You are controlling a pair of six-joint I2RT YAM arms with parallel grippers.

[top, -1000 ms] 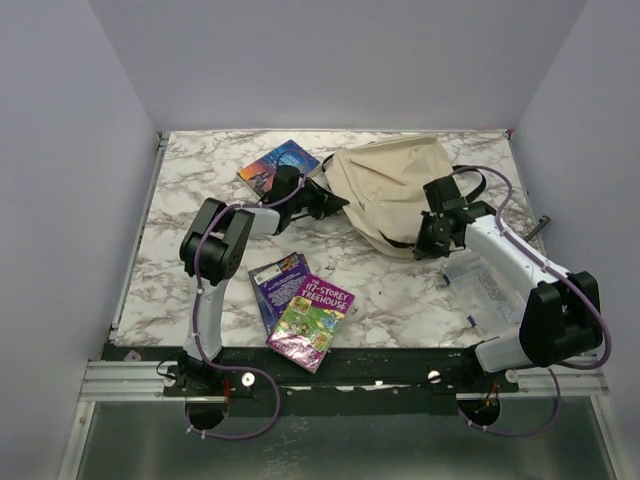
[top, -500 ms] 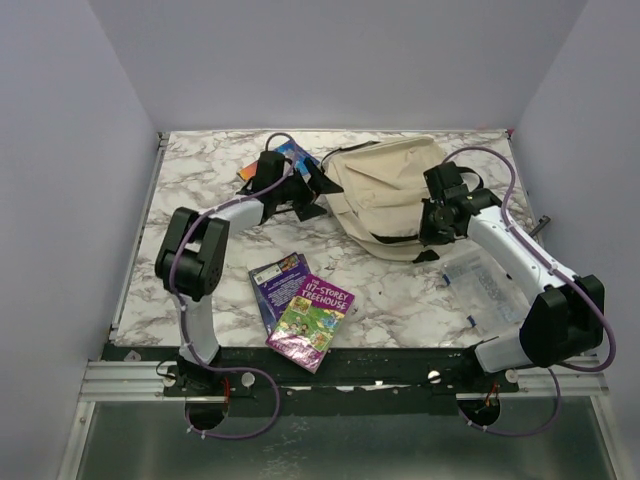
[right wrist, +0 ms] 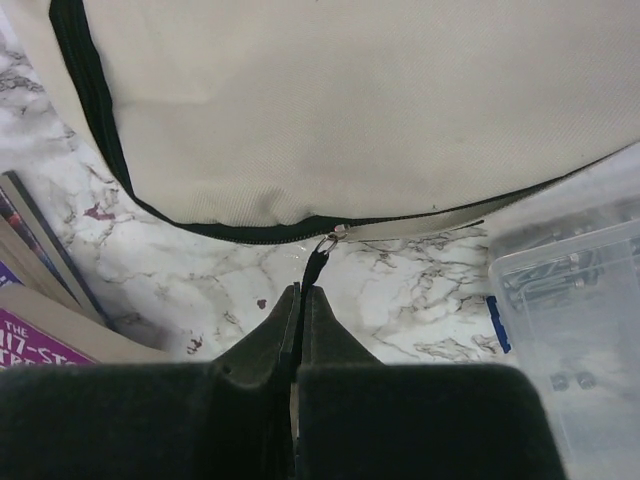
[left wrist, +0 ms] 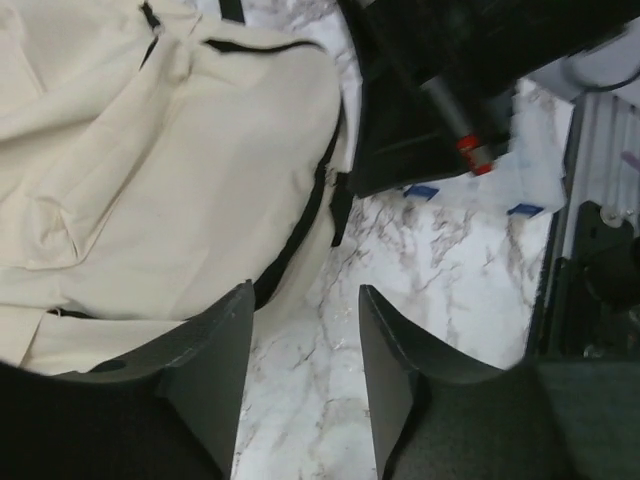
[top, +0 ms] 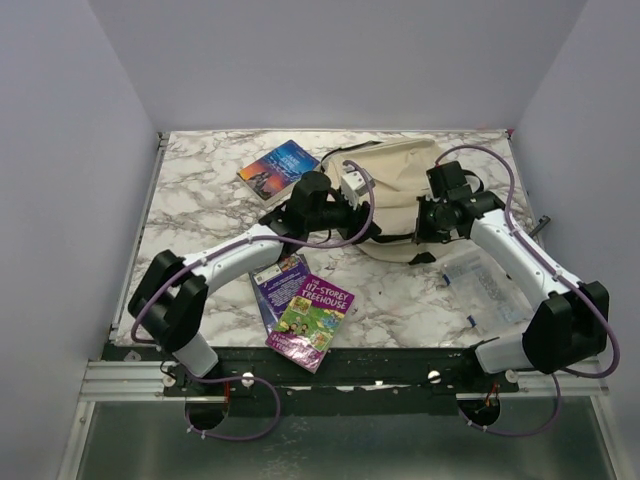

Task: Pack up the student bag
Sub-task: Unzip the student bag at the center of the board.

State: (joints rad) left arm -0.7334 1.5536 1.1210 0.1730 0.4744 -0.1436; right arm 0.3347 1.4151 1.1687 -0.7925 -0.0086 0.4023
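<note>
The cream-beige student bag (top: 400, 185) lies at the back right of the marble table; it also shows in the left wrist view (left wrist: 150, 150) and the right wrist view (right wrist: 350, 110). My right gripper (top: 430, 230) (right wrist: 303, 292) is shut on the bag's black zipper pull (right wrist: 318, 265) at its near right edge. My left gripper (top: 372, 215) (left wrist: 305, 290) is open and empty, well above the table beside the bag's near edge. A blue book (top: 280, 167) lies left of the bag. Two purple books (top: 302, 308) lie at the front centre.
A clear plastic compartment box (top: 485, 285) (right wrist: 570, 330) lies right of the bag, under my right forearm. The two grippers are close together at the bag's front edge. The purple books' edges show in the right wrist view (right wrist: 30, 280).
My left arm swung from the bag's left side round to its near edge, uncovering the blue book. My right gripper stayed at the zipper; the bag shifted slightly.
</note>
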